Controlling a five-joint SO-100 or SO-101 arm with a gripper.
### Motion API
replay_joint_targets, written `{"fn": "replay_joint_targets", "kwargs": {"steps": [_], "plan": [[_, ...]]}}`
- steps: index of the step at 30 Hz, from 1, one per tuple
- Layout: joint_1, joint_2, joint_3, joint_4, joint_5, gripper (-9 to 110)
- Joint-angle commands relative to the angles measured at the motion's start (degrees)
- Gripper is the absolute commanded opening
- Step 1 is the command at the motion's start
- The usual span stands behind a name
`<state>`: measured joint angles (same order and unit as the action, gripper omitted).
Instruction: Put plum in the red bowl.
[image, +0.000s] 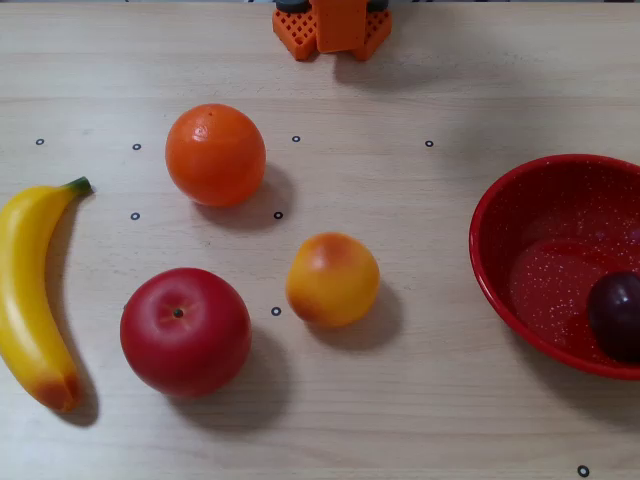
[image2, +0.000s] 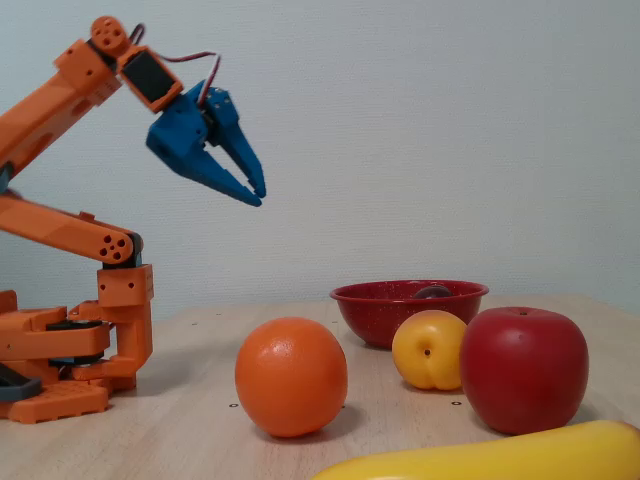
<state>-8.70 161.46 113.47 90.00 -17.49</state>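
Note:
The plum (image: 615, 316) is a small dark purple fruit lying inside the red bowl (image: 520, 215), at the bowl's right side by the edge of the overhead view. In the fixed view only the plum's dark top (image2: 433, 291) peeks over the red bowl's rim (image2: 370, 296). My blue gripper (image2: 259, 196) is held high in the air near the arm's base, far to the left of the bowl in the fixed view. Its fingertips are together and hold nothing. The gripper is out of the overhead view.
An orange (image: 215, 155), a red apple (image: 185, 331), a yellow-orange peach (image: 332, 279) and a banana (image: 30, 295) lie on the wooden table (image: 420, 420). The arm's orange base (image: 333, 27) stands at the top edge of the overhead view.

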Motion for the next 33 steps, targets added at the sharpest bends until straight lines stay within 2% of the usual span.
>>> {"fn": "replay_joint_targets", "kwargs": {"steps": [1, 10, 33], "plan": [[3.5, 2.6, -0.4, 0.6, 1.1, 0], [10.5, 11.8, 7.4, 0.3, 1.1, 0], [12.3, 28.2, 20.7, -0.2, 0.6, 0]]}}
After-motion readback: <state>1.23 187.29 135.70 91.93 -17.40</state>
